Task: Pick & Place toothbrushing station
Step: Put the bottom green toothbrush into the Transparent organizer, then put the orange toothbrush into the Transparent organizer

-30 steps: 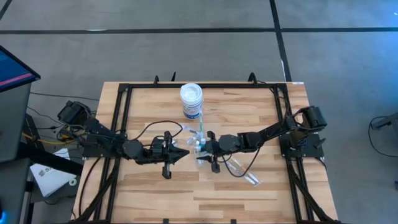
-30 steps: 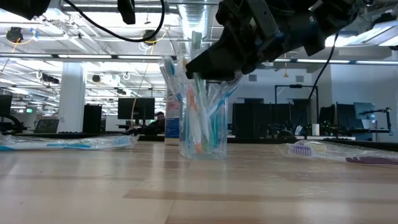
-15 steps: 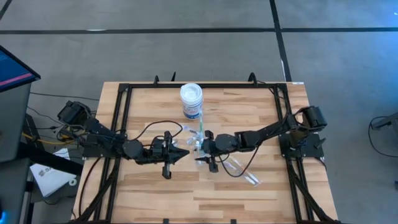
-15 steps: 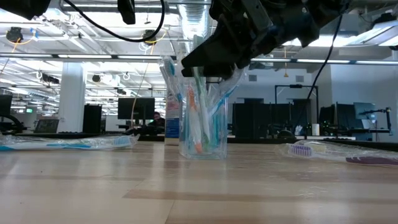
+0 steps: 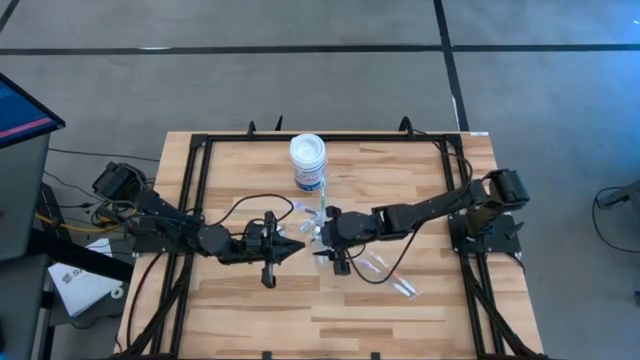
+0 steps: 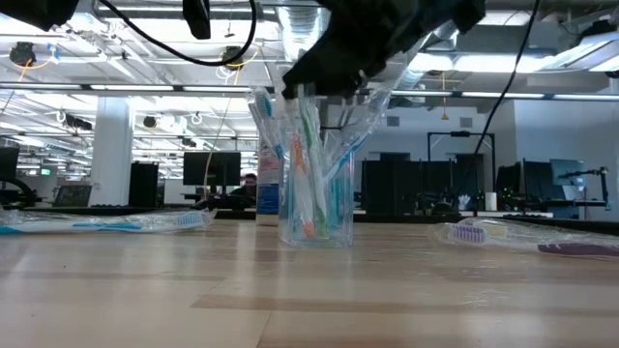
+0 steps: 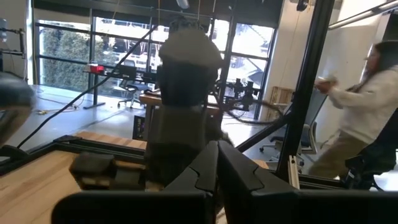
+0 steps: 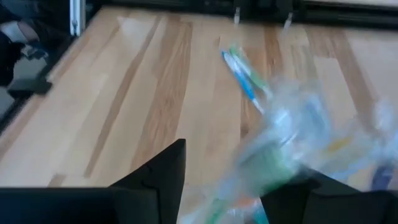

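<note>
Right gripper [image 6: 334, 89] above cup [image 6: 316, 208] rim

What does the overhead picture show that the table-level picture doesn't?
Only the overhead view shows the whole light wooden table with its black frame, both dark arms reaching inward, the left gripper shut beside the cup, and the white round jar with a blue label.

Only the table-level view shows the office room behind, and the wrapped toothbrush with a purple head lying flat.

Both show the small clear plastic cup standing upright, full of slim blue, green and white toothbrushes, with the right gripper open just above it.
</note>
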Tool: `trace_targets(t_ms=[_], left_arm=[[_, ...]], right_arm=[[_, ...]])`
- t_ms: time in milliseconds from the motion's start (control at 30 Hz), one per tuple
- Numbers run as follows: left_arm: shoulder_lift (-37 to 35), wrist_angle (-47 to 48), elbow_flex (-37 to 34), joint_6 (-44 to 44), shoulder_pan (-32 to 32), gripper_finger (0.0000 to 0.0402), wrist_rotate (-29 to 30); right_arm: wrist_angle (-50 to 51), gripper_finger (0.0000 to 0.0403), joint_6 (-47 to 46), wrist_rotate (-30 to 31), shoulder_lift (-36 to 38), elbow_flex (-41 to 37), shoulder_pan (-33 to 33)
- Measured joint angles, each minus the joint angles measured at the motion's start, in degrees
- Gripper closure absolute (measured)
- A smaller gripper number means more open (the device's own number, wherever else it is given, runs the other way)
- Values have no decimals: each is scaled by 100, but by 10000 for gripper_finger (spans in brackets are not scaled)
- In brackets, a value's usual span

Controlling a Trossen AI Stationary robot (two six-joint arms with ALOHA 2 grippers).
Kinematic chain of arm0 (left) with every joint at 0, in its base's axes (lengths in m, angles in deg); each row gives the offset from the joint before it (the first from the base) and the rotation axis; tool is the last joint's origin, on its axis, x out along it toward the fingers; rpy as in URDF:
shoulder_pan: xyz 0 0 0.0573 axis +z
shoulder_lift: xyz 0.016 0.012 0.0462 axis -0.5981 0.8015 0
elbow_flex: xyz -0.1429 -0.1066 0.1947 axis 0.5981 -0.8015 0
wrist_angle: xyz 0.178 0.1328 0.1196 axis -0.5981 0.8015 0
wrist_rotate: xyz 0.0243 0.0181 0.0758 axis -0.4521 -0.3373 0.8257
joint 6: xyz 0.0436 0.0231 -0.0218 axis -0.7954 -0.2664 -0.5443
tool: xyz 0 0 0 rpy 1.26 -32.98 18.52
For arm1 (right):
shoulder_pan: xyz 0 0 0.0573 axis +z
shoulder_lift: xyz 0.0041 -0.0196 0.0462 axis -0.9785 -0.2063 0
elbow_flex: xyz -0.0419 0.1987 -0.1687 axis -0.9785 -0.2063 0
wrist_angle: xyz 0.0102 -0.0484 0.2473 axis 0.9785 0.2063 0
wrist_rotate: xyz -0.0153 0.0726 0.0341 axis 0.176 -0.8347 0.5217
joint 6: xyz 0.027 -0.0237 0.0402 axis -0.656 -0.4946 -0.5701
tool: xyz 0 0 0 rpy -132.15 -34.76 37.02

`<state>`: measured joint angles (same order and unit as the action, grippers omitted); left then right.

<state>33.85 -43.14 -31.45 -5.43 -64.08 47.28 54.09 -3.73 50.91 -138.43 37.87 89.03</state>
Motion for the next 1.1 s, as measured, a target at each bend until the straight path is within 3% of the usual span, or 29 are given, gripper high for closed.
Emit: trace_targets(t_ms=[600,1100], left_arm=[[2,35,0,0,0,401,2],[2,37,0,2,0,401,2]], right_arm=[[1747,236,-99,21,1640,7,-33],[4107,252,-1326,5,1836,-4,733]])
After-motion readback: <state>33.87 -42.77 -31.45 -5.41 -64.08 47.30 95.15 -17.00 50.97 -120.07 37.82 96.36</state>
